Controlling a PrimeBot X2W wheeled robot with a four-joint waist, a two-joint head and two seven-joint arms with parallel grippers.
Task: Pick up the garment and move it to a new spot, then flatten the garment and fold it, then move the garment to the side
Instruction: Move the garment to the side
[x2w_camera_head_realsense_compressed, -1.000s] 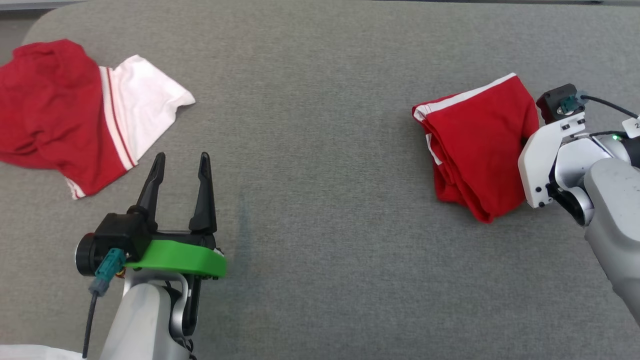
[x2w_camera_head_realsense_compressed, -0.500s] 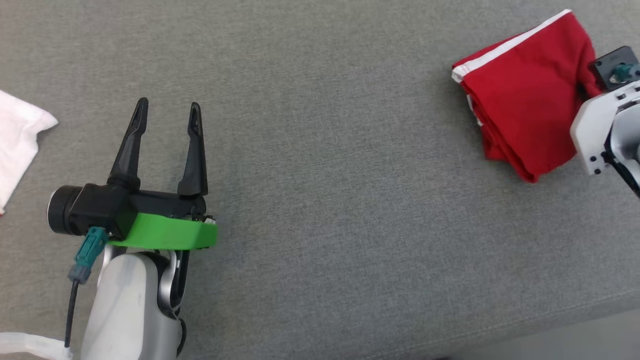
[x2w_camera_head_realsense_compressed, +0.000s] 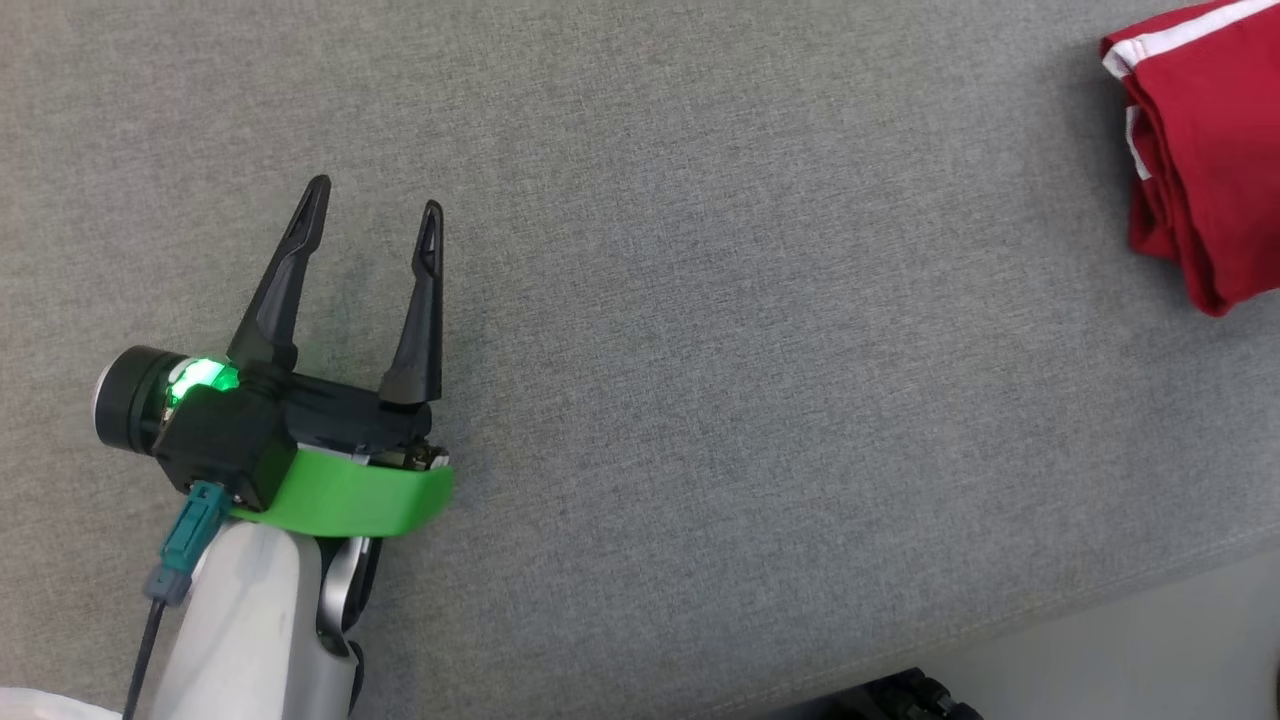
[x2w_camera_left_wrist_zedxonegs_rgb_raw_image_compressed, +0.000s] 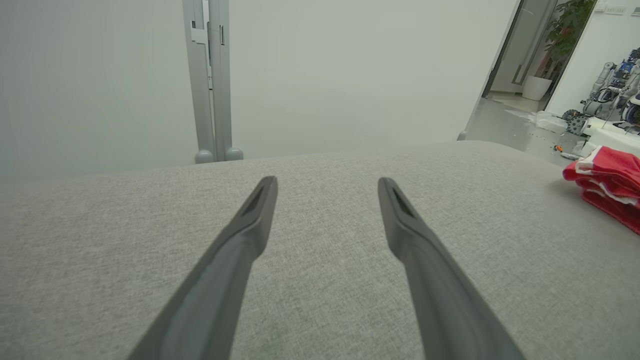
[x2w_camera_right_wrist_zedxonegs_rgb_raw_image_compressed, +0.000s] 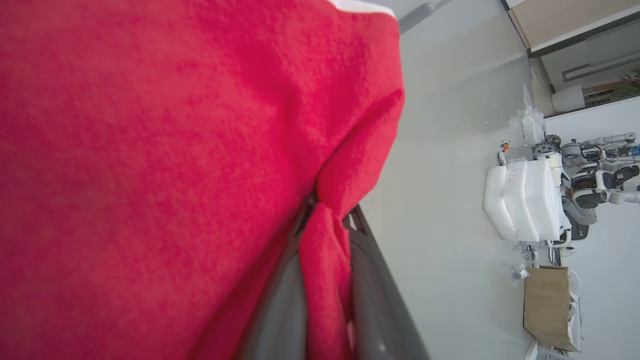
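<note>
Cannot see the right part of the garment (x2w_camera_head_realsense_compressed: 1200, 150) in the head view, cropped by the top and right edges, nor its far end in the left wrist view. Cannot trace the fingers (x2w_camera_right_wrist_zedxonegs_rgb_raw_image_compressed: 374, 285) of the right arm to their tips, buried in a pinched red fold and blurred near the lens. Cannot identify the small, distant clutter (x2w_camera_left_wrist_zedxonegs_rgb_raw_image_compressed: 607, 107) beyond the surface (x2w_camera_left_wrist_zedxonegs_rgb_raw_image_compressed: 500, 200).

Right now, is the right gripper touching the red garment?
Touching. The right wrist view shows the right gripper closed on a bunched fold of the red garment, fabric pinched between its fingers.
</note>
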